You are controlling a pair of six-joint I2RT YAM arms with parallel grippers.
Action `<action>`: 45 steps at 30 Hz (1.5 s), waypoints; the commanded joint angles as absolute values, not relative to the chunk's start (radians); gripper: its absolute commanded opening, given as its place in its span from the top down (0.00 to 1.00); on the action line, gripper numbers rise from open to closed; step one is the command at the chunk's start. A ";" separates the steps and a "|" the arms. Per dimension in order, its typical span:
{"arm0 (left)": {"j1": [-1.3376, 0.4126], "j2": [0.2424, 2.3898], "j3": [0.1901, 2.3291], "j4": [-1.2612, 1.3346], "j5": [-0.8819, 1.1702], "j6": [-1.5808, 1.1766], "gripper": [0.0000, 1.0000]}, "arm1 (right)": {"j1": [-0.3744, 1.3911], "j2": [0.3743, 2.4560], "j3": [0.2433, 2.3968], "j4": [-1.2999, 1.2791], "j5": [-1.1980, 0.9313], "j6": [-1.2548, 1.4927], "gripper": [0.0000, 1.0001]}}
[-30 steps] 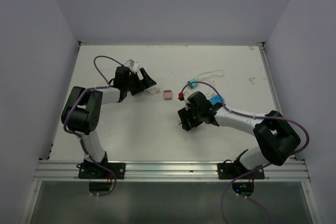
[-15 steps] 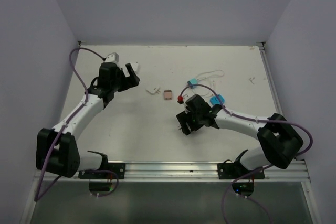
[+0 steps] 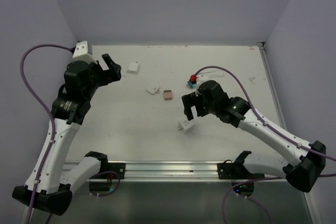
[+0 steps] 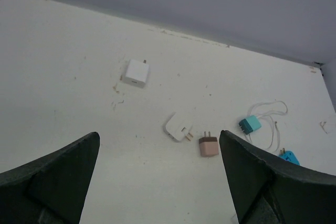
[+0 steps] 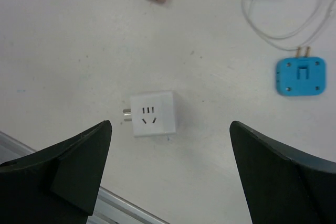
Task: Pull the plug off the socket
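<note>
The socket (image 5: 153, 114) is a white cube with dark slots on its top face and two metal prongs on its left side. It lies alone on the table near the front edge, also seen in the top view (image 3: 185, 126). No plug sits in it. My right gripper (image 5: 170, 174) is open and empty, hovering above the socket (image 3: 190, 109). A pink plug (image 4: 209, 146), a white plug (image 4: 178, 127), a teal plug (image 4: 249, 125) and a blue plug (image 5: 300, 77) lie loose. My left gripper (image 3: 111, 67) is open and empty, raised at the far left.
A flat white block (image 4: 137, 72) lies at the back left of the table. A thin white cable (image 5: 283, 30) runs from the teal plug. The aluminium rail (image 3: 173, 169) marks the front edge, close to the socket. Walls enclose the table.
My right gripper has lifted off the socket, which now lies uncovered. My left arm has risen and swung back to the left, away from the white block.
</note>
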State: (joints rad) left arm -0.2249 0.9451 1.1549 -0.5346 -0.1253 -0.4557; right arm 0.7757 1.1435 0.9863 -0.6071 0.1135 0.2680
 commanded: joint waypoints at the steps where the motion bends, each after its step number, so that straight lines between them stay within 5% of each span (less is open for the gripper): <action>1: -0.219 0.887 1.273 -0.636 -0.196 -0.396 0.00 | 0.775 1.066 1.124 -0.779 0.416 0.322 0.01; 15: -0.219 0.732 1.548 -0.689 -0.441 -0.310 0.00 | 0.775 0.706 1.362 -0.859 0.879 0.220 0.01; 26: -0.219 0.603 1.439 -0.624 -0.624 -0.290 0.00 | 0.775 0.473 1.261 -0.723 0.942 0.112 0.01; 45: -0.221 0.577 1.289 -0.542 -0.560 -0.304 0.00 | 0.775 0.413 1.186 -0.666 0.904 0.084 0.01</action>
State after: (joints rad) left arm -0.2245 0.5892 1.2961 -0.6041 -0.5682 -0.3130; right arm 0.7734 0.4049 1.1900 -0.7197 0.9016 0.1066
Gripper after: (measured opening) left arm 0.994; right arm 0.987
